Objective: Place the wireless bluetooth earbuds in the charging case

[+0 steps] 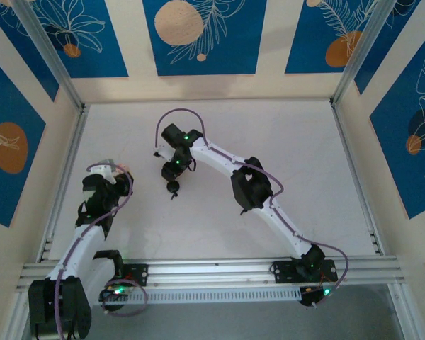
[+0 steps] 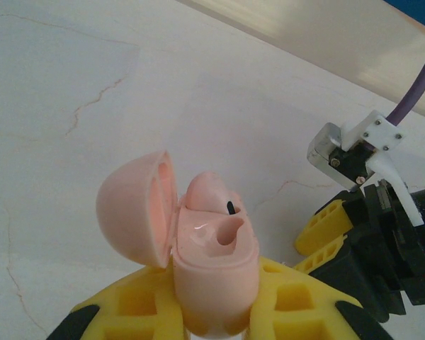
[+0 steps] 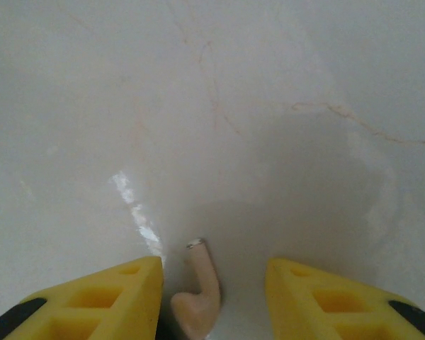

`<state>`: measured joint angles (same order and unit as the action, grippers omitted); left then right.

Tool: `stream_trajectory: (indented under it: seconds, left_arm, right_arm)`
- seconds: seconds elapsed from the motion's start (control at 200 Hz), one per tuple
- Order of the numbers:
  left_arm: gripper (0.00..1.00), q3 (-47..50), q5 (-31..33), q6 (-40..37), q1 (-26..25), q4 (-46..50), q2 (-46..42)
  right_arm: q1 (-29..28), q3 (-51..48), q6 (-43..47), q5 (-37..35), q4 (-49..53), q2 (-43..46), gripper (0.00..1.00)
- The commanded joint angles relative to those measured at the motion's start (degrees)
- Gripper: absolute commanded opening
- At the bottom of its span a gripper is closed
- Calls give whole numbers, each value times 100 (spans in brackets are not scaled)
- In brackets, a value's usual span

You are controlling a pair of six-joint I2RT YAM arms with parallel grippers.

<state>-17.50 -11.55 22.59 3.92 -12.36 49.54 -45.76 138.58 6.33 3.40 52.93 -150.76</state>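
My left gripper (image 2: 216, 301) is shut on the pale pink charging case (image 2: 216, 269), which stands upright between its yellow fingers (image 2: 127, 304) with the lid (image 2: 131, 209) swung open to the left. The near socket of the case is empty. A pink bump and a tiny black tip (image 2: 230, 207) sit at the far socket. A pale pink earbud (image 3: 198, 297) lies on the table, stem pointing away, between the spread fingers of my right gripper (image 3: 212, 273) and close to the left finger (image 3: 113, 297). That gripper is open. In the top view the left gripper (image 1: 119, 174) is at the left and the right gripper (image 1: 173, 185) mid-table.
The white marbled table (image 1: 269, 142) has open room to the back and right. Blue patterned walls and a metal frame (image 1: 71, 92) enclose it. The right gripper (image 2: 322, 237) hangs just right of the case in the left wrist view.
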Motion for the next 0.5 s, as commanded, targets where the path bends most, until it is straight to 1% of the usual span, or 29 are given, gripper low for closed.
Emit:
stream_trajectory:
  seconds: [0.0,0.27,0.495]
  left_arm:
    - [8,-9,-58,-14,91,32,-111]
    - [8,-54,-84,-35,91,43,-100]
    - [8,-129,-93,-114,91,161,-119]
  right_arm:
    - [32,143,149,-83,220,-186,40]
    - [66,107,136,-191,284,-204,38]
    - [189,47,89,-308,456,-100,32]
